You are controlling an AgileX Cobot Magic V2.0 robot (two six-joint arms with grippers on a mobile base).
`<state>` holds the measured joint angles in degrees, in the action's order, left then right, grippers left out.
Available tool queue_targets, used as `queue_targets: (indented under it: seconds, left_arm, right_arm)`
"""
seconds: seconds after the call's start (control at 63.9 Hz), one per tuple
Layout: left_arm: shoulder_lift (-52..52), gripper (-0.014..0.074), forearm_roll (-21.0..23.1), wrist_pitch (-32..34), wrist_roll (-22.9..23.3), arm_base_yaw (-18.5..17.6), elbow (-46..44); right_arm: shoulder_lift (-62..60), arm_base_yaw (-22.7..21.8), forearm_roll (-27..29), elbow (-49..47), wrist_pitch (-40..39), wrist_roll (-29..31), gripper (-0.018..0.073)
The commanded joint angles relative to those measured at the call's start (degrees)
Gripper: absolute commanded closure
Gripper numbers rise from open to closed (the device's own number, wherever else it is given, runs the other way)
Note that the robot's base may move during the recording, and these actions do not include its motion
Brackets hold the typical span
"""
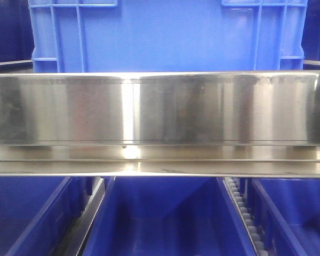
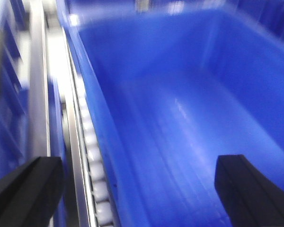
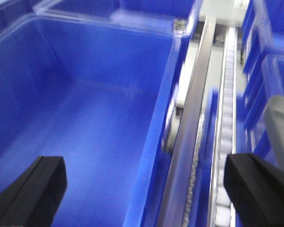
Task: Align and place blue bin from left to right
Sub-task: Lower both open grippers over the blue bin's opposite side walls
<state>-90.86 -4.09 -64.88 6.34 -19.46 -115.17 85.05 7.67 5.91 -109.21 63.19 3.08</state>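
The blue bin [image 1: 165, 34] is a lighter blue crate with raised ribs near its corners. It stands on the upper shelf level behind a steel rail, and only the front view shows it. My left gripper [image 2: 138, 175] is open, its black fingers [image 2: 23, 194] spread across the left wall of a darker smooth bin [image 2: 189, 109]. In the right wrist view my right gripper [image 3: 143, 172] is open too, straddling the right wall of a dark bin [image 3: 85, 123]. Neither holds anything. The front view shows no gripper.
A wide steel rail [image 1: 160, 114] crosses the front view. Below it sit three darker blue bins [image 1: 160, 218] side by side. White roller tracks [image 2: 90, 156] [image 3: 225, 142] and metal guides [image 3: 189, 123] run between the bins. More dark bins stand beyond.
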Motion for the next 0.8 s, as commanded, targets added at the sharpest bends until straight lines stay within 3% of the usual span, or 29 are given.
queue_targets:
  seconds: [0.0, 0.125, 0.36, 0.579, 0.782]
  left_arm:
    - [-4.17, 0.0062, -0.9, -5.06, 2.13, -0.22, -6.08]
    - [-10.29, 0.0062, -4.75, -5.08, 4.54, -0.22, -12.44]
    - [-14.77, 0.0062, -5.13, -5.08, 4.77, 0.27, -12.86]
    - [-17.59, 0.0062, -0.9, -5.08, 4.77, 3.21, -12.64]
    - [-19.21, 0.0062, -0.56, -5.08, 3.19, 4.3, -12.22]
  right_arm:
    - [5.76, 0.05, -1.4, -7.26, 5.5, -1.12, -0.0009]
    - [13.11, 0.05, -3.33, -15.1, 6.77, -4.6, -0.0009]
    - [20.94, -0.31, -3.33, -17.9, 6.77, -6.49, -0.0009]
    - [25.6, -0.58, -1.96, -17.9, 6.77, -7.93, -0.0009]
    - [27.78, -0.58, -1.59, -17.9, 6.77, -7.93, -0.0009]
